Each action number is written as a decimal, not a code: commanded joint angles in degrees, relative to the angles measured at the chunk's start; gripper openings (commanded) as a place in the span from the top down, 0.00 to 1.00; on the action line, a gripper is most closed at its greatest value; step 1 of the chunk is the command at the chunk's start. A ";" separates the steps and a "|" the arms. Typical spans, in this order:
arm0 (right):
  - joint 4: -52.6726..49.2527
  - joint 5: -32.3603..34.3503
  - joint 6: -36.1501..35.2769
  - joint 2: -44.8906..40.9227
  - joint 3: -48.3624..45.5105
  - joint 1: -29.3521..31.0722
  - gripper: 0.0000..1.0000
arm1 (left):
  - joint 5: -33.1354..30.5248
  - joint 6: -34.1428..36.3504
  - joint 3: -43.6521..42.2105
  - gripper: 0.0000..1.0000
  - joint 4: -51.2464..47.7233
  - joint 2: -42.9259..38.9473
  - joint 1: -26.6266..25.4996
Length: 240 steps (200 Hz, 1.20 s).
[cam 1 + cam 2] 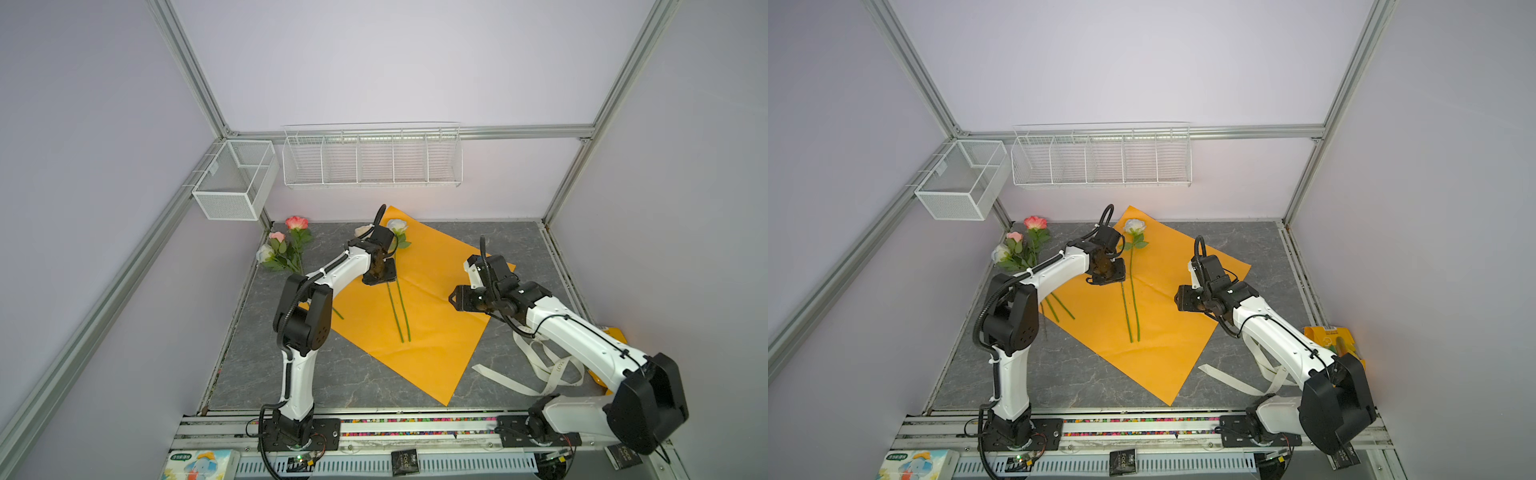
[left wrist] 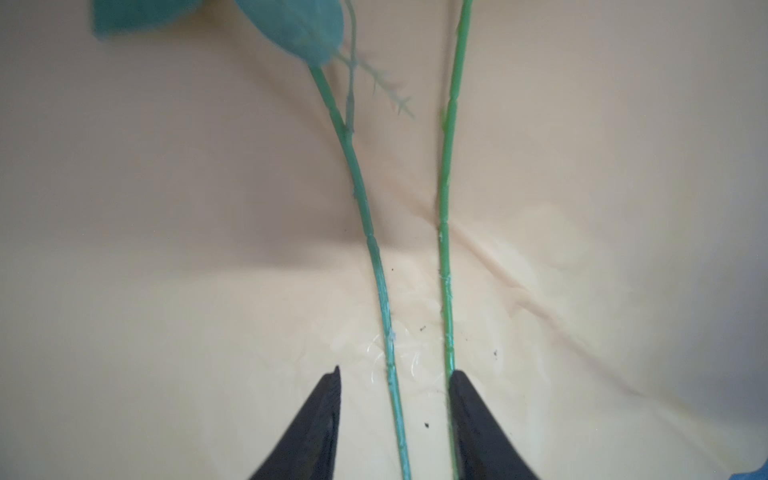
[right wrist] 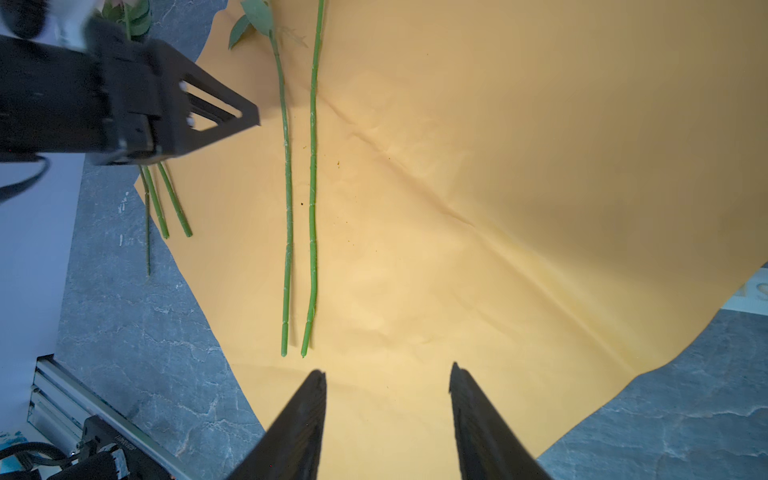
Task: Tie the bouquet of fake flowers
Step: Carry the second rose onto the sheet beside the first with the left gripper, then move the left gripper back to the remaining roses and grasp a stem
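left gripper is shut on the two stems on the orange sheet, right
No, it is open. The left wrist view shows the left gripper with its jaws apart over the two stems on the orange sheet, clamping neither.

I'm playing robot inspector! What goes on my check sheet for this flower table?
Surface: grey stone-look table with an orange sheet spread flat on it.
Job's things: bouquet of fake flowers not yet gathered; two lie side by side on the sheet, three roses at the far left.
Clutter: cream ribbon loose by the right arm; yellow packet; tissue pack at the front.
Grippers: left pincer open, low over the two stems; right pincer open and empty, above the sheet.
Cables: black cable loops at both wrists.
Surroundings: white wire baskets on the walls, nothing seen inside.
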 commanded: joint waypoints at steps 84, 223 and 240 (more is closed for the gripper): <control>6.07 -8.44 0.09 8.02 3.81 2.01 0.48 | -1.38 5.05 -11.08 0.62 -3.46 -7.87 29.79; 7.51 -11.16 0.20 17.01 8.86 2.67 0.48 | -7.45 14.81 18.70 0.70 -11.15 17.15 33.40; 7.15 -11.34 0.05 17.84 9.58 2.70 0.48 | -6.42 15.88 22.16 0.72 -12.52 19.97 33.50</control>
